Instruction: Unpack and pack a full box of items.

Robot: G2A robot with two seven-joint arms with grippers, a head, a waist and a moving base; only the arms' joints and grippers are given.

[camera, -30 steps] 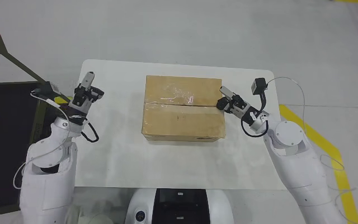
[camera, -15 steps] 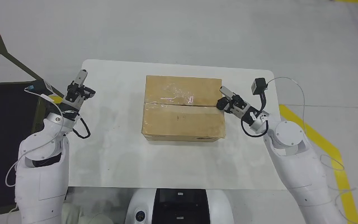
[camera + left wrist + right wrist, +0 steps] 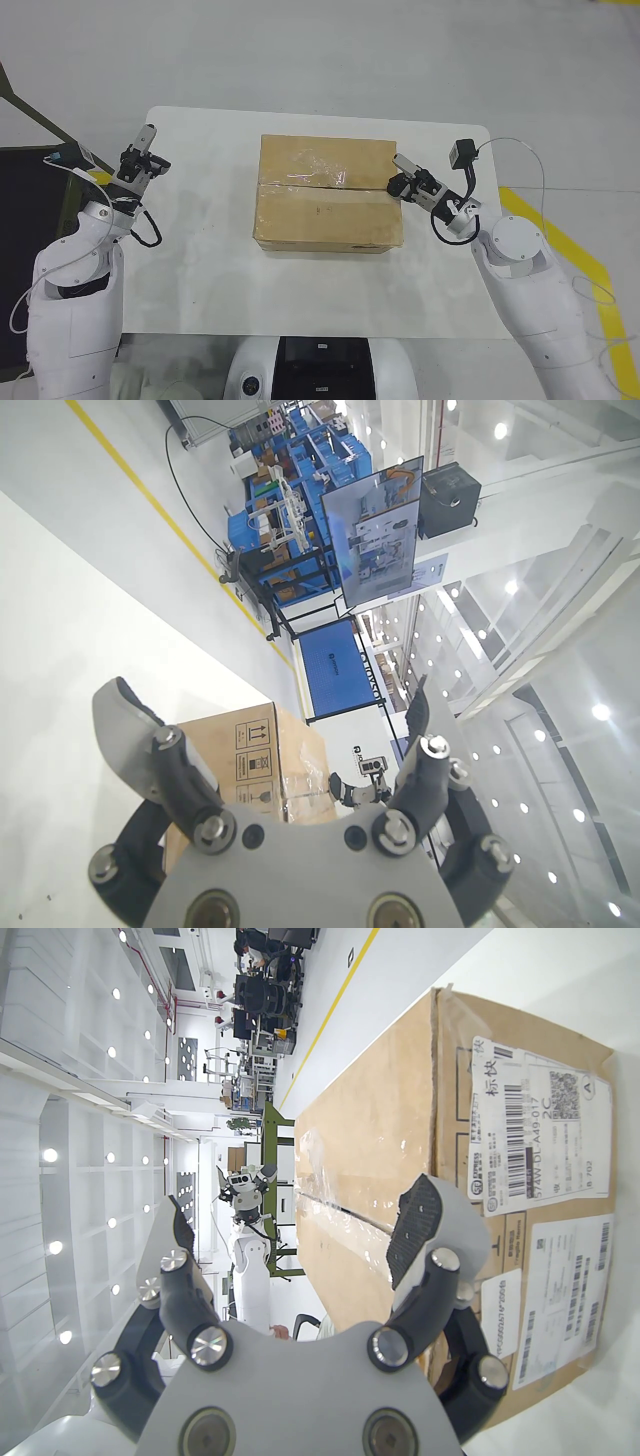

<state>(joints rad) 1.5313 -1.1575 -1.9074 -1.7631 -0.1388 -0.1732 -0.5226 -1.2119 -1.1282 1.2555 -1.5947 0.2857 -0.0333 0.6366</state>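
Observation:
A closed brown cardboard box (image 3: 328,193) sits mid-table, its top flaps held by clear tape along the seam (image 3: 345,1215). White shipping labels (image 3: 542,1128) cover its end face. My right gripper (image 3: 399,175) (image 3: 300,1228) is open at the box's right end, level with the top edge and straddling the seam's end, nothing between its fingers. My left gripper (image 3: 146,150) (image 3: 270,720) is open and holds nothing, near the table's left edge, well away from the box (image 3: 265,760), which it faces.
The white table (image 3: 200,270) has bare room in front of and to the left of the box. A dark green stand (image 3: 30,200) is beside the table's left edge. A yellow floor line (image 3: 560,240) runs on the right.
The left arm has swung outward toward the table's left edge, away from the box, during the first half second. The right arm and box have stayed put.

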